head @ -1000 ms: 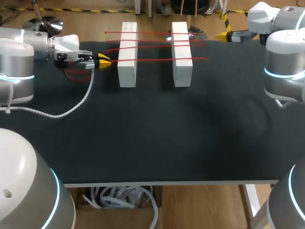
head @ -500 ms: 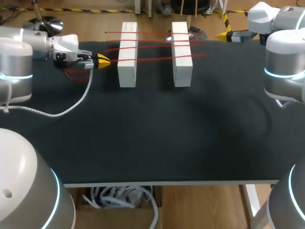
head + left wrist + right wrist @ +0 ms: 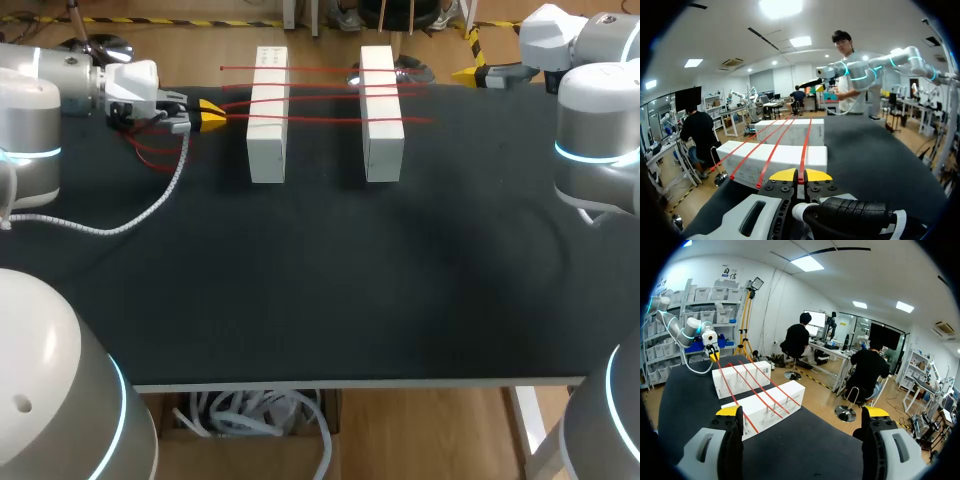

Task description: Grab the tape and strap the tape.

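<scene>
Two long white blocks [image 3: 267, 115] [image 3: 381, 113] stand side by side at the back of the black table [image 3: 320, 280], with several red tapes lying across both. My left gripper [image 3: 210, 115] sits just left of the left block, shut on the end of the nearest red tape [image 3: 330, 119]. In the left wrist view the tape [image 3: 805, 145] runs from between the yellow tips [image 3: 800, 175] ahead over the near block [image 3: 775, 157] and the far block [image 3: 790, 131]. My right gripper [image 3: 470, 73] hangs open at the table's back right; in its own view the gripper [image 3: 802, 412] holds nothing, the blocks [image 3: 767, 407] ahead of it.
Loose red tape loops [image 3: 150, 155] lie on the table under my left wrist. A white coiled cable [image 3: 130, 215] trails from the left arm across the table's left part. The table's front edge [image 3: 350, 381] is far from both blocks.
My left gripper has risen slightly, taking the tape end with it. The right arm has kept still.
</scene>
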{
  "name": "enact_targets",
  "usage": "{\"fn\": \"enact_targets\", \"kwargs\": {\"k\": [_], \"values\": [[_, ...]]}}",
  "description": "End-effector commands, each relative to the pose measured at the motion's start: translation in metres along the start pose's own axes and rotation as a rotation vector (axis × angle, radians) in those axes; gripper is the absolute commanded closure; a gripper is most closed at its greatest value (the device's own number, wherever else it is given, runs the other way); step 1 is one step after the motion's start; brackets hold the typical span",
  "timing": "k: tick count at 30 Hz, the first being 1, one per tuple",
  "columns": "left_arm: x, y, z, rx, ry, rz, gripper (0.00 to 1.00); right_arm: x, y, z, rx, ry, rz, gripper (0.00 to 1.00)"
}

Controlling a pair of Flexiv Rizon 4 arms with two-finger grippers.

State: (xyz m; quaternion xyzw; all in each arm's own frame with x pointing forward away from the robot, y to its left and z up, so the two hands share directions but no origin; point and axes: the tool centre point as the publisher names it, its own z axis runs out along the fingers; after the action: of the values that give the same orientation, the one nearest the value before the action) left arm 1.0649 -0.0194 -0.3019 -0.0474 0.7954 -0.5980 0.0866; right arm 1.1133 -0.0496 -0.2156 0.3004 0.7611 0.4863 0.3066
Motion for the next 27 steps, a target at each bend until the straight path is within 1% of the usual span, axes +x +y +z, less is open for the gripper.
{"fn": "enact_targets", "kwargs": {"k": [1,3,6,7,10,16,21,27], "values": [[0.006,-0.015,-0.007,0.005,-0.009,-0.02,1.0,0.0,0.0,0.001,0.0,0.0,0.0,0.0],[0.006,-0.022,-0.009,0.013,-0.021,-0.018,1.0,0.0,0.0,0.001,0.0,0.0,0.0,0.0],[0.005,-0.036,-0.012,0.039,-0.051,-0.028,1.0,0.0,0.0,0.001,0.0,0.0,0.0,0.0],[0.006,-0.043,-0.013,0.059,-0.04,-0.035,1.0,0.0,0.0,0.001,0.0,0.0,0.0,0.0],[0.009,-0.055,-0.015,0.083,-0.028,-0.042,1.0,0.0,0.0,0.001,0.0,0.0,0.0,0.0],[0.012,-0.076,-0.019,0.142,-0.002,-0.053,1.0,0.0,0.0,0.001,0.0,0.0,0.0,0.0],[0.01,-0.092,-0.022,0.188,0.018,-0.075,1.0,0.0,0.0,0.001,0.0,0.0,0.0,0.0],[0.006,-0.112,-0.025,0.249,0.022,-0.114,1.0,0.0,0.0,0.001,0.0,0.0,0.0,0.0]]}}
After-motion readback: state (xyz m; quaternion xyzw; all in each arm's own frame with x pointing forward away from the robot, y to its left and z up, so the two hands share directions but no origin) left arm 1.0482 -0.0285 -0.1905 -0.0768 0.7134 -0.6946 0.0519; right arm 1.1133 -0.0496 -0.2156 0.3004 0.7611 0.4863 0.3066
